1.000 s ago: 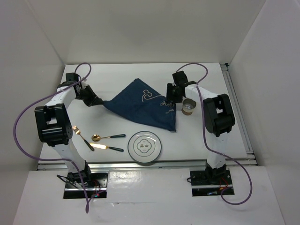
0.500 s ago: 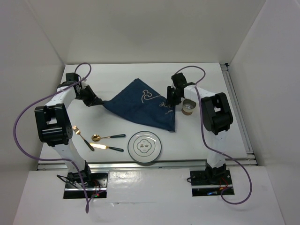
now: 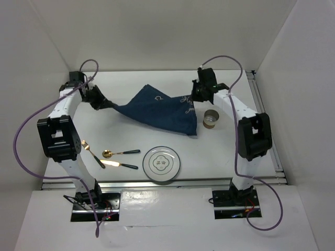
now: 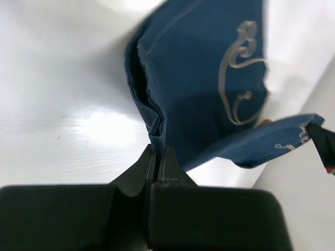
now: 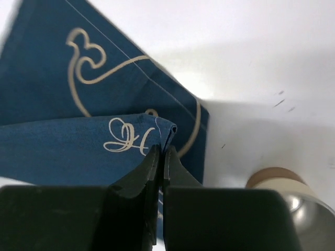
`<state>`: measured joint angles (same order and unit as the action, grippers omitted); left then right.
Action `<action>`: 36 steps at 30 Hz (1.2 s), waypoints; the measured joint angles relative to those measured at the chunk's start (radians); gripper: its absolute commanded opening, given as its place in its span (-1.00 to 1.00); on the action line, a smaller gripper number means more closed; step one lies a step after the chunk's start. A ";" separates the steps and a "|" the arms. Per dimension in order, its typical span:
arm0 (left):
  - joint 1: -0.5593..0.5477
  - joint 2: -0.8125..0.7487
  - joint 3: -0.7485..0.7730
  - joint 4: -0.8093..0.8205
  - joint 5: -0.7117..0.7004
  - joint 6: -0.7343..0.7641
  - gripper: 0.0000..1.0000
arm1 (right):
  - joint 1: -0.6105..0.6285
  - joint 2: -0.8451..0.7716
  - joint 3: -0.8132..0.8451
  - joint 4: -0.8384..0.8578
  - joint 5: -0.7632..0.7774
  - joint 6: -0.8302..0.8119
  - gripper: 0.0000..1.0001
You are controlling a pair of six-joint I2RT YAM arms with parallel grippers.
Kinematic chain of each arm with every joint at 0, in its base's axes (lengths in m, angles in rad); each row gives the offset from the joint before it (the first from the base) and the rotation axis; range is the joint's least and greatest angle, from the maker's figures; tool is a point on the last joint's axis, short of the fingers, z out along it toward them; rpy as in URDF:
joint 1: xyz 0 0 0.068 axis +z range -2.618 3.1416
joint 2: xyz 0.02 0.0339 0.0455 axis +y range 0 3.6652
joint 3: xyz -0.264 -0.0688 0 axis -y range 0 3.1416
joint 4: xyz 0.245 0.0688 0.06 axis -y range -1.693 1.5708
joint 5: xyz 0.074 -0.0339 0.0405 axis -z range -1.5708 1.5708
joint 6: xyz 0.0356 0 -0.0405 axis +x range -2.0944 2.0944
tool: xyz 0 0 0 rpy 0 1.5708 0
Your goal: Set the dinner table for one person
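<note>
Seen from above, the white dinner table (image 3: 131, 83) fills the middle of the scene, with both arm bases at its near edge.

At far left, the left gripper (image 3: 107, 105) has its fingers clenched on one corner of a navy cloth mat (image 3: 159, 112). Nearer the bases lie a fork (image 3: 91, 153), a spoon (image 3: 119, 152) and a knife (image 3: 120, 164), then a round plate (image 3: 163, 163) to their right. The mat is stretched across the far half of the table to the right gripper (image 3: 195, 98), which pinches the opposite corner. A small cup (image 3: 211, 120) stands just beside the mat's lower right corner.

Both grips look shallow, right at the cloth's edge. If the arms pull apart too hard, a corner could slip free. The hanging corner could also brush the cup and tip it if the mat swings right.

The left wrist view shows the left gripper (image 4: 157, 154) biting a bunched fold of the cloth mat (image 4: 199, 78), a crease the overhead view hides. The right wrist view shows the right gripper (image 5: 161, 151) closed on the hem of the cloth mat (image 5: 52, 78), with the cup (image 5: 282, 188) close by. Only the overhead view shows the cutlery and plate.
</note>
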<state>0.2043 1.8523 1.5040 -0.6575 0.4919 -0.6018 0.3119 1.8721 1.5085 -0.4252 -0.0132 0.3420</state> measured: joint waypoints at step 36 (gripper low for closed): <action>0.129 0.108 0.830 -0.246 0.297 -0.028 -1.00 | -0.020 -0.228 0.264 0.033 -0.102 0.008 -1.00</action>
<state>0.3328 1.9606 2.3341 -0.9031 0.7887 -0.6300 0.2916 1.6444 1.7721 -0.3923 -0.1154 0.3504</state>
